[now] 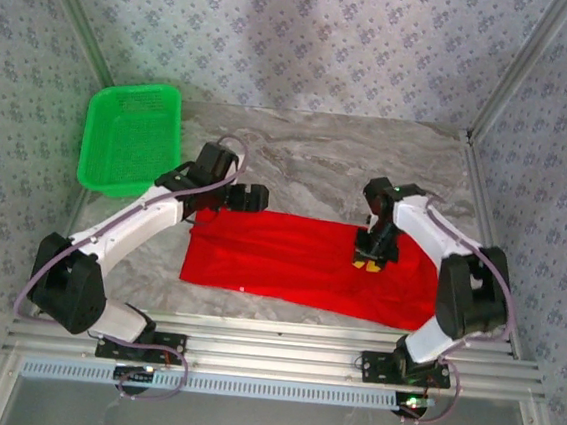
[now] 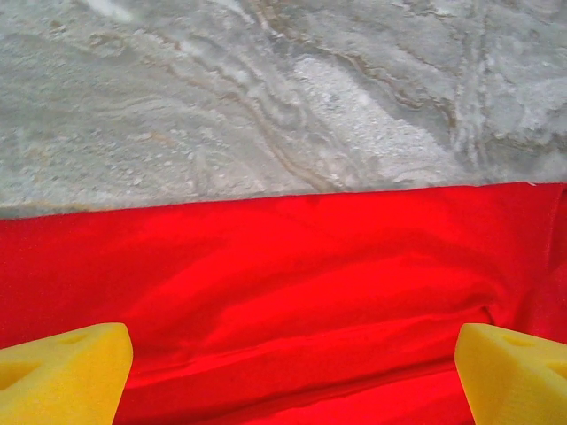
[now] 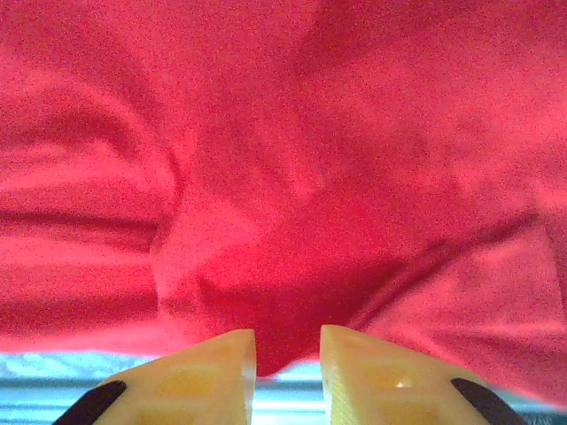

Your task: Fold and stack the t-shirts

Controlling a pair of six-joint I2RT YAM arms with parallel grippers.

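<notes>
The red t-shirt (image 1: pixel 299 259) lies as a long, flat band across the marble table (image 1: pixel 319 156); its teddy-bear print is hidden. My left gripper (image 1: pixel 252 197) hovers at the shirt's far left corner, open. In the left wrist view its yellow fingertips (image 2: pixel 62 376) stand wide apart over the red cloth (image 2: pixel 292 274) with nothing between them. My right gripper (image 1: pixel 367 263) is over the right half of the shirt. In the right wrist view its fingers (image 3: pixel 204 376) are nearly together, with nothing between them.
A green plastic mesh basket (image 1: pixel 130 137) stands at the far left of the table. Bare marble (image 2: pixel 266 97) stretches beyond the shirt's far edge. Aluminium rails (image 1: pixel 280 348) run along the near edge, and patterned walls close in the sides.
</notes>
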